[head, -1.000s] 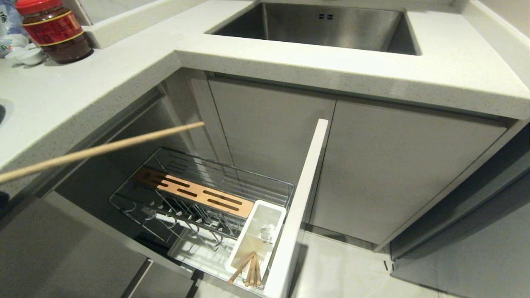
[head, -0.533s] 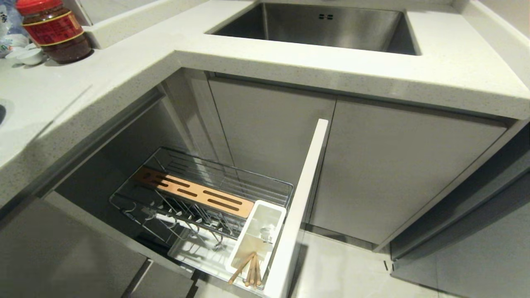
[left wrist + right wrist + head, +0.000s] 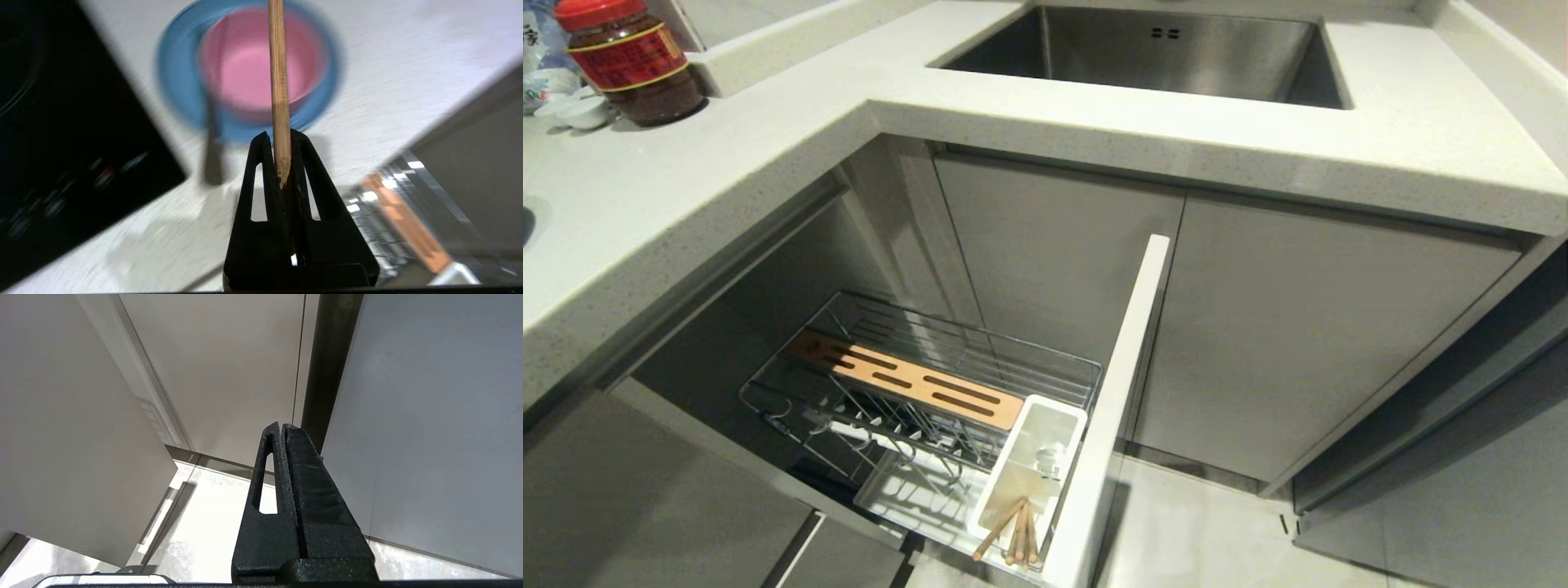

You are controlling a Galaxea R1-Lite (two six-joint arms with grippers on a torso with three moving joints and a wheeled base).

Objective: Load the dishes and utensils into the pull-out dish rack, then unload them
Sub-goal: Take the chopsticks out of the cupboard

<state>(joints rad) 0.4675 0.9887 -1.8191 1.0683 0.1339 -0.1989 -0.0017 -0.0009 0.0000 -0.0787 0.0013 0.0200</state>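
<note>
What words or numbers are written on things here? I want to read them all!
Red-lidded jar: its label has no writing facing us.
Packet behind the jar: one dark character at the picture's edge, cut off, unreadable.
Black cooktop: control marks, too blurred to read.
Nothing else bears text.

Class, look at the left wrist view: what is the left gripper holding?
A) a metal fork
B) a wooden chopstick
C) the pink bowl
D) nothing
B: the left gripper is shut on a wooden chopstick that juts out across the view of the pink bowl sitting in the blue plate.
</note>
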